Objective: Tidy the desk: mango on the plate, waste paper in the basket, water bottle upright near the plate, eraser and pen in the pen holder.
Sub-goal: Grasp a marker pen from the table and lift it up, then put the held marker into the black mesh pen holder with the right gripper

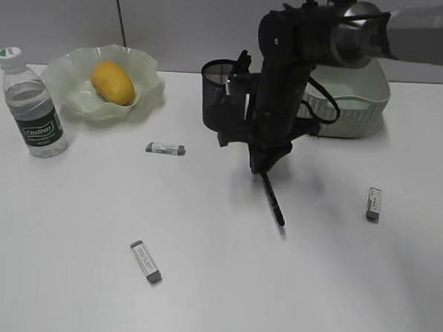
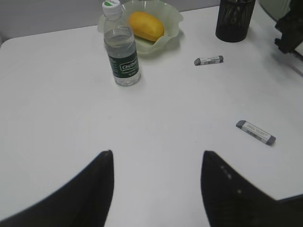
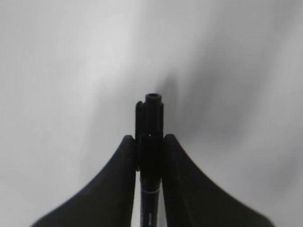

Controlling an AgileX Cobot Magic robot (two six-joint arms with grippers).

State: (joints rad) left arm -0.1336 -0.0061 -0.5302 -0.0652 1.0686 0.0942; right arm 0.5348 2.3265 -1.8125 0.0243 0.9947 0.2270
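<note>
- Mango (image 1: 113, 82) sits in the plate (image 1: 140, 95), far-left part of the worktop (image 1: 215, 285) – that bit looks done.
- Water bottle (image 1: 33, 104) stands upright w/ cap on, just beside the plate near the left edge – done too, I'd say.
- Waste paper: can't spot it anywhere on the worktop. The basket (image 1: 358, 106) is at the far right, half hidden behind the arm, inside not visible – prob. already in there, but can't confirm.
- Pen (image 1: 273, 201): right claw (image 1: 264, 165) is clamped on it, pads tight on the barrel in the wrist view. Pen hangs tilted, lower end at or just above the worktop near the middle – can't tell if it's touching. Step in hand, as I read it: carry it to the pen holder (image 1: 216, 91), which stands just behind the arm toward the far edge.
- Erasers not yet put away: one (image 1: 166, 148) near the plate, one (image 1: 146, 262) toward the front edge, one (image 1: 374, 204) near the right edge.
- Left claw (image 2: 156, 182): fingers apart, nothing in it, over bare worktop at the front-left.
- Roughly halfway; pen + 3 erasers left.
</note>
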